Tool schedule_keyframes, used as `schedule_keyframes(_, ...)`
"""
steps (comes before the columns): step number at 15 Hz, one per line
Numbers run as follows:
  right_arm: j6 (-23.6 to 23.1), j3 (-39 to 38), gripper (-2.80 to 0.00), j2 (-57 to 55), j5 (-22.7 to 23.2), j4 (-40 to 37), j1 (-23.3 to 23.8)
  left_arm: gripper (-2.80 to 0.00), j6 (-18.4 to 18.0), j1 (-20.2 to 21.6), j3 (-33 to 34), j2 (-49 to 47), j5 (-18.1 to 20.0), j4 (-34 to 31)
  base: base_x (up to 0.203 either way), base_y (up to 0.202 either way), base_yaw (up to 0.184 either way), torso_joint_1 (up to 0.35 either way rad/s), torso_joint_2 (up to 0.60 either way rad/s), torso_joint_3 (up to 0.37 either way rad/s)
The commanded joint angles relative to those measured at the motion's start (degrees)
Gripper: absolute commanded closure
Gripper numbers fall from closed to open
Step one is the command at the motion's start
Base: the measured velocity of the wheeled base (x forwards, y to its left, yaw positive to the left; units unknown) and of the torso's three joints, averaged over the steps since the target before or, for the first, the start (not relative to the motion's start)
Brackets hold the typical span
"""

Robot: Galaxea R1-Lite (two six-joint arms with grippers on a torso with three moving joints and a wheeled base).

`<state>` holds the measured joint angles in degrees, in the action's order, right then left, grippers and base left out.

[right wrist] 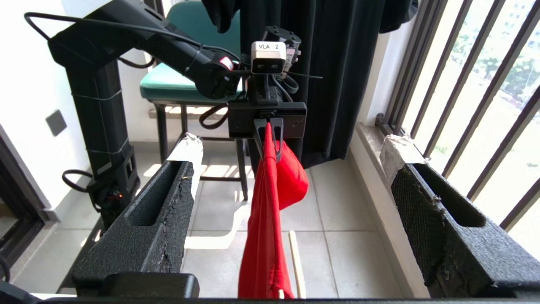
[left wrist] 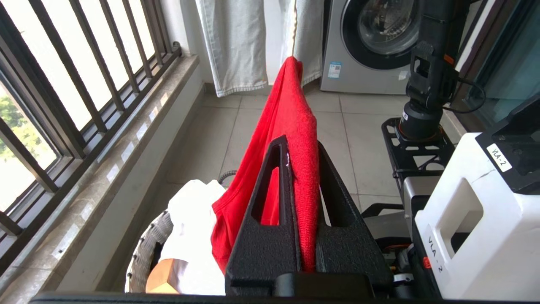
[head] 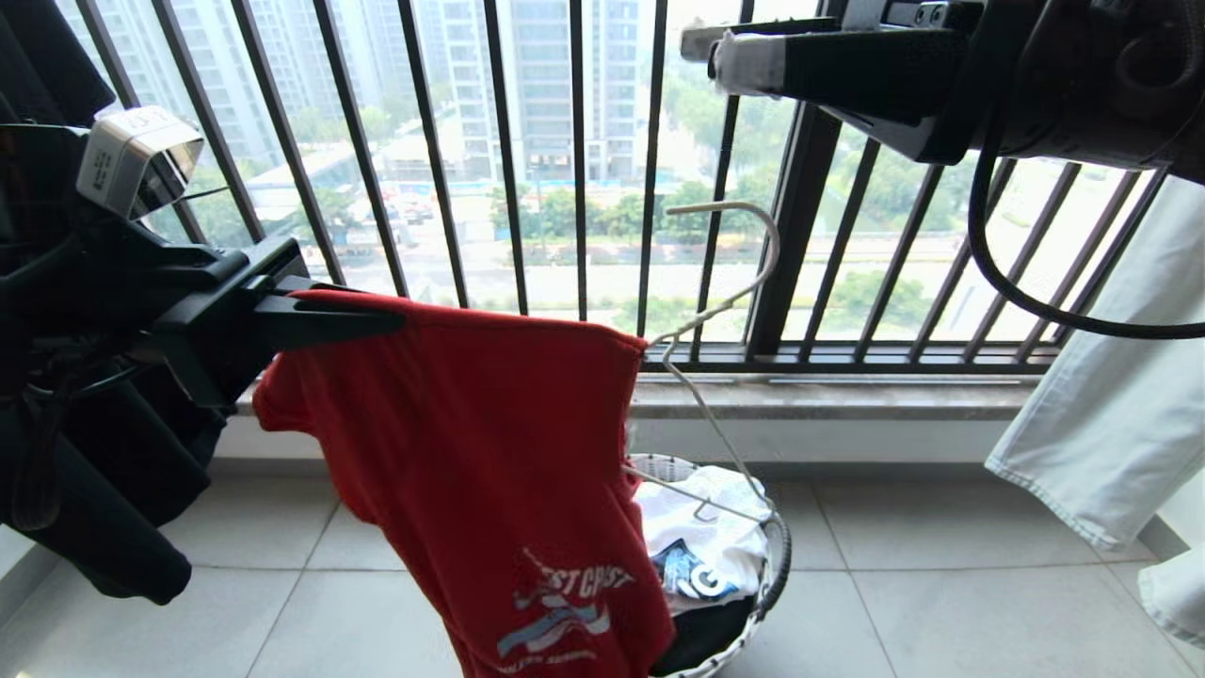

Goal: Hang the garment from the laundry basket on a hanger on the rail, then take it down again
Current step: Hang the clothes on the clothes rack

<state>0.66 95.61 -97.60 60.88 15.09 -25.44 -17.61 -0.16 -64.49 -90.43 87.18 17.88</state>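
The red garment (head: pixel 480 452) hangs by one shoulder from my left gripper (head: pixel 391 320), which is shut on its top edge at the left. From the left wrist the cloth (left wrist: pixel 295 126) is pinched between the black fingers (left wrist: pixel 274 202). The thin off-white hanger (head: pixel 720 306) sticks out of the garment's right side, hook upward and one arm slanting down over the laundry basket (head: pixel 779 565). My right gripper (head: pixel 720 52) is up at the top right, open and empty, well clear of the hook. In its own view its fingers (right wrist: pixel 168 202) frame the hanging garment (right wrist: pixel 261 219). The rail is out of view.
The basket holds a white printed garment (head: pixel 706 527) and a black one. Pale jeans (head: pixel 1111 414) hang at the right, dark clothes (head: pixel 94 490) at the left. Window bars (head: pixel 527 188) and a stone ledge (head: pixel 828 395) run behind. A washing machine (left wrist: pixel 371 42) and a teal chair (right wrist: pixel 181 80) stand nearby.
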Motion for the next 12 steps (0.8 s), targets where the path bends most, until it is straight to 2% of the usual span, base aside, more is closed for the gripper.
schedule_keyframes(1,0.0,-0.9,-2.8,1.2,0.4,0.1,1.6,0.0,-0.1,0.1,0.1,0.2,0.5,0.1,0.0,0.0,0.0,0.0,0.0,0.0)
schedule_keyframes(5,0.2,-0.8,-2.8,0.5,0.0,0.0,5.0,0.0,-0.1,0.2,0.1,0.3,0.5,0.1,0.0,0.0,0.0,0.0,0.0,0.0)
schedule_keyframes(6,1.4,-0.8,-2.8,0.6,-1.3,-0.1,6.3,0.0,-0.1,0.6,0.0,0.2,0.5,0.1,0.0,0.0,0.0,0.0,0.0,0.0)
schedule_keyframes(8,7.4,-1.2,-2.8,0.6,-5.2,0.2,9.5,0.0,-0.1,2.3,-0.7,0.2,0.5,0.1,0.0,0.0,0.0,0.0,0.0,0.0)
schedule_keyframes(10,13.1,-2.4,-2.8,0.7,-7.2,0.2,14.8,0.0,0.0,4.4,-1.4,0.4,0.5,-0.4,0.0,0.0,0.0,0.0,0.0,0.0)
schedule_keyframes(11,15.5,-4.3,-0.08,1.2,-7.8,0.1,17.9,0.0,0.0,5.0,-1.5,0.9,0.5,-0.5,0.0,0.0,0.0,0.0,0.0,0.0)
schedule_keyframes(12,17.1,-6.2,0.0,1.8,-8.0,0.1,20.8,0.0,0.0,5.5,-1.5,1.5,0.5,-0.6,0.0,0.0,0.0,0.0,0.0,0.0)
